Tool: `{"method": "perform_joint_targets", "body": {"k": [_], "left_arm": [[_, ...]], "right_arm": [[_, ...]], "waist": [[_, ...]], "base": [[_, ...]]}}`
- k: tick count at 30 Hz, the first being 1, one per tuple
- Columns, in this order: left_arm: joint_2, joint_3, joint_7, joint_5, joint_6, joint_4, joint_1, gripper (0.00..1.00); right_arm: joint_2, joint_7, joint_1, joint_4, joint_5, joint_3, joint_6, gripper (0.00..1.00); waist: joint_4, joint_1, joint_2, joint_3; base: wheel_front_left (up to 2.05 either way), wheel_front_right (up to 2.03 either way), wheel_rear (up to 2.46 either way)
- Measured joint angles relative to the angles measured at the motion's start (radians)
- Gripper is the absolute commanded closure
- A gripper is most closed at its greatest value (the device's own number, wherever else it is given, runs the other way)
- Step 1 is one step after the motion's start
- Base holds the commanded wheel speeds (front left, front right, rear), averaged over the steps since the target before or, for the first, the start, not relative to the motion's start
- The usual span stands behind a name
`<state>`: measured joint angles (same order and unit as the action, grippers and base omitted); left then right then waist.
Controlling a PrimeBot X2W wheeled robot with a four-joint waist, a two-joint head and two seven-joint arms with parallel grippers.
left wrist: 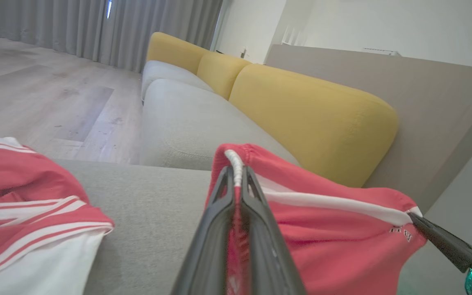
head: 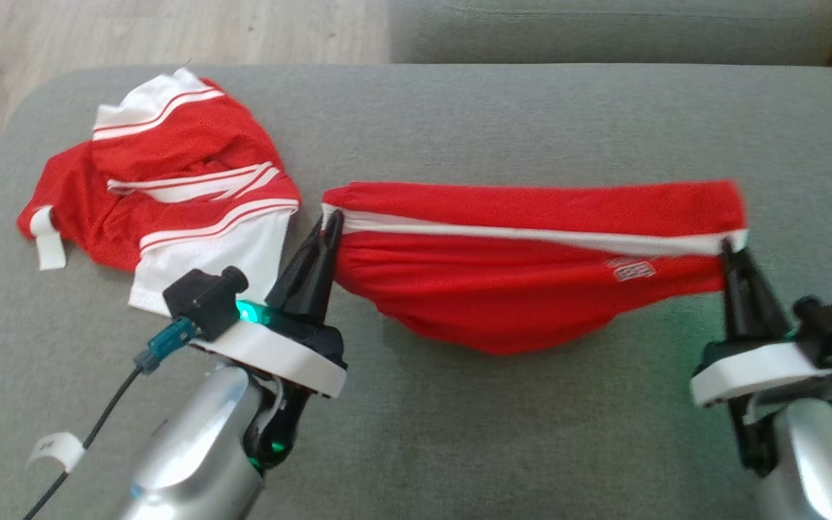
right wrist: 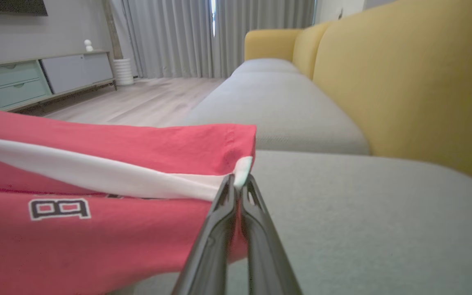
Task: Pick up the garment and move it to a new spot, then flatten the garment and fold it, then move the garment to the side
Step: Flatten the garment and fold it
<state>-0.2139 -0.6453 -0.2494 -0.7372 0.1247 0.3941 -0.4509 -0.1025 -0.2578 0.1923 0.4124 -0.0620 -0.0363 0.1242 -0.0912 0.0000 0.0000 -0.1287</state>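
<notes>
Your left gripper [head: 329, 225] and right gripper [head: 729, 249] each pinch one end of the red, white-striped garment [head: 531, 289], stretched taut. Your right wrist view adds a cabinet [right wrist: 55, 76].

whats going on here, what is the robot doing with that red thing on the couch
The robot holds a red fabric garment with a white stripe stretched between its two arms. The left end effector is shut on the garment's left end at the white band, and the right end effector is shut on its right end. The middle sags toward the grey upholstered sofa seat. A crumpled red and white striped garment lies to the left, not held.
</notes>
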Motion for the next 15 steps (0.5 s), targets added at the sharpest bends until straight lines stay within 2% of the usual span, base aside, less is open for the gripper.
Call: {"method": "perform_joint_targets", "body": {"k": [6, 7, 8, 15], "left_arm": [[0.001, -0.050, 0.012, -0.058, 0.007, -0.040, 0.008, 1.00], [-0.001, -0.061, 0.012, -0.063, 0.007, -0.044, 0.016, 1.00], [-0.001, -0.068, 0.012, -0.065, 0.007, -0.046, 0.029, 1.00], [0.002, -0.079, 0.009, -0.070, 0.007, -0.029, 0.130, 1.00]], "right_arm": [[-0.022, 0.026, -0.061, -0.061, -0.004, -0.016, 0.000, 1.00], [-0.023, 0.041, -0.089, -0.064, -0.018, -0.014, 0.000, 0.39], [-0.019, 0.047, -0.113, -0.066, -0.046, -0.016, 0.000, 0.00], [-0.011, 0.079, -0.178, -0.117, -0.161, -0.007, 0.000, 0.00]], "waist": [[0.045, 0.0000, 0.0000, 0.011], [0.053, -0.0001, 0.0000, 0.008], [0.060, 0.0000, 0.0000, 0.005], [0.080, 0.0001, 0.0000, -0.036]], "base": [[0.00, 0.00, 0.00], [0.00, 0.00, 0.00], [0.00, 0.00, 0.00], [0.00, 0.00, 0.00]]}}
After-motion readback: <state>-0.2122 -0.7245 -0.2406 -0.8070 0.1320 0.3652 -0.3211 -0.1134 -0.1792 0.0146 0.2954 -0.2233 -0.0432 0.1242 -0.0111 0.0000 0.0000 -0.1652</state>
